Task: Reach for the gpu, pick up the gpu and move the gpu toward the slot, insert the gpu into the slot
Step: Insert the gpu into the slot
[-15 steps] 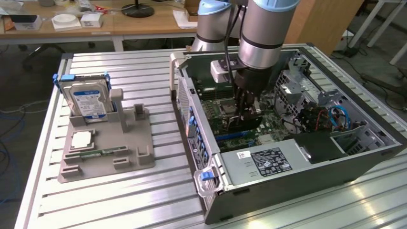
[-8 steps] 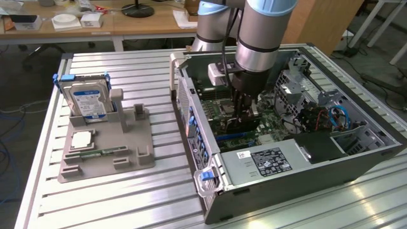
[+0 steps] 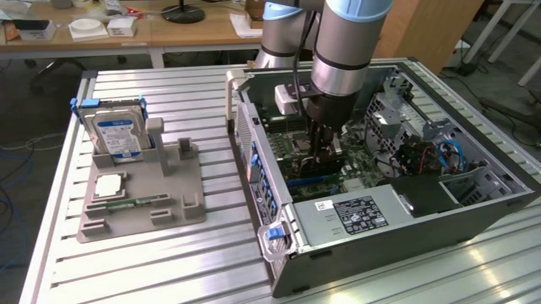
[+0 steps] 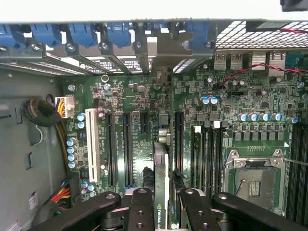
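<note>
Here the gripper (image 4: 162, 211) is down inside the open computer case (image 3: 406, 234), which lies on the table (image 3: 169, 266) at the exterior view's right. Its two dark fingers (image 4: 140, 207) are drawn partly together and pinch the gpu (image 4: 161, 168) between them, one finger on each flat face, so the card stands on its thin edge directly under the wrist. The relation that matters is between this card and the slots (image 4: 127, 149) on the green motherboard (image 4: 144, 96). The long axis of the gpu runs parallel to the long dark slots and points toward the case wall with the blue clips (image 4: 82, 33), where the bracket openings are. In the wrist view the card sits between two of the slots, very near to the board. I cannot tell from these views whether its lower edge is over a slot, touches one or is partly inside one. In my judgement the card is carried to the place and lined up, but the insertion is not surely complete. Well apart, at the exterior view's left, the grey holder (image 3: 169, 218) keeps the hard drive (image 3: 116, 134) and the small memory stick (image 3: 135, 204).
</note>
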`<state>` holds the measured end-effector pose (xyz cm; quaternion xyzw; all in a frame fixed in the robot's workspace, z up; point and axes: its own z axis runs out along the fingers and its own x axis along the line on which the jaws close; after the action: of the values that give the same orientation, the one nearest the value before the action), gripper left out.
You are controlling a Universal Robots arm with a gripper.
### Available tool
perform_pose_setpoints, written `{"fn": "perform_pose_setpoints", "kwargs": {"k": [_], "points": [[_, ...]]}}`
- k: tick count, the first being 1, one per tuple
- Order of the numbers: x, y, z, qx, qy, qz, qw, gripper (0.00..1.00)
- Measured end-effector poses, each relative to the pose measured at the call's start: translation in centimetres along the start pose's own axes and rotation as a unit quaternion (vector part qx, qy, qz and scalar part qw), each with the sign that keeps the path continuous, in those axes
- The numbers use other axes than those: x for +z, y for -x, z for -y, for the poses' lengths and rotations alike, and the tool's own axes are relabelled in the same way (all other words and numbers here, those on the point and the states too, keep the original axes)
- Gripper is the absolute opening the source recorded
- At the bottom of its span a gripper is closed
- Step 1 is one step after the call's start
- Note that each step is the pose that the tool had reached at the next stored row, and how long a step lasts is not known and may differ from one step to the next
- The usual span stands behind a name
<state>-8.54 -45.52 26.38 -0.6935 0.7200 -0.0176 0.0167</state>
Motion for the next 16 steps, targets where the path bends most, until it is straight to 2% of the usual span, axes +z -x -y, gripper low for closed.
{"fn": "perform_pose_setpoints", "kwargs": {"k": [16], "points": [[-0.36, -0.12, 0.01, 0.0, 0.0006, 0.0, 1.0, 0.25]]}}
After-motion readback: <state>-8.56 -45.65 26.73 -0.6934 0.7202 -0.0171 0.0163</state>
